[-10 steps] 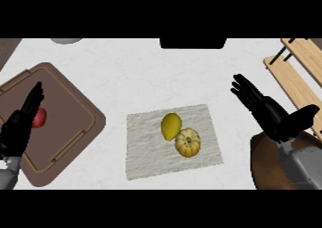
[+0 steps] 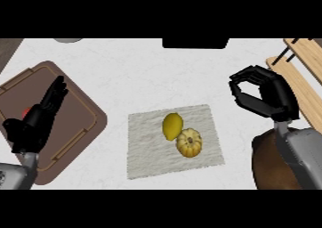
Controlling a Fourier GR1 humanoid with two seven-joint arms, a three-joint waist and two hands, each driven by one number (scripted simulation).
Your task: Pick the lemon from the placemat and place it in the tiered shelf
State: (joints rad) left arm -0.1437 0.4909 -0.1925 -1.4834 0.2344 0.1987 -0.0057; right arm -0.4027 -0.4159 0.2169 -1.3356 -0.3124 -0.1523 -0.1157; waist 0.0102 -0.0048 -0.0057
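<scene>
Two fruits sit on the pale grey cloth placemat (image 2: 154, 156) at counter centre: the yellow oval lemon (image 2: 171, 125) w/ a ribbed yellow-orange squash-like piece (image 2: 189, 142) touching its lower right side. Mat has bare cloth on its left half & along its near edge; white speckled counter (image 2: 144, 75) lies open above it & between mat and right hand.

Right black hand (image 2: 263, 94) hovers right of the mat, well apart from the lemon, fingers curled in toward thumb, holding nothing. Light wooden slatted tiered shelf (image 2: 307, 73) runs along the right edge, just beside that hand. Dark brown rounded object (image 2: 268, 164) sits below, partly hidden by the grey forearm.

Left black hand (image 2: 39, 118) rests at left over the brown handled tray (image 2: 75, 95), fingers straight, pointing up, empty. Small red item (image 2: 24, 111) peeks beside it; can't tell what it is.
</scene>
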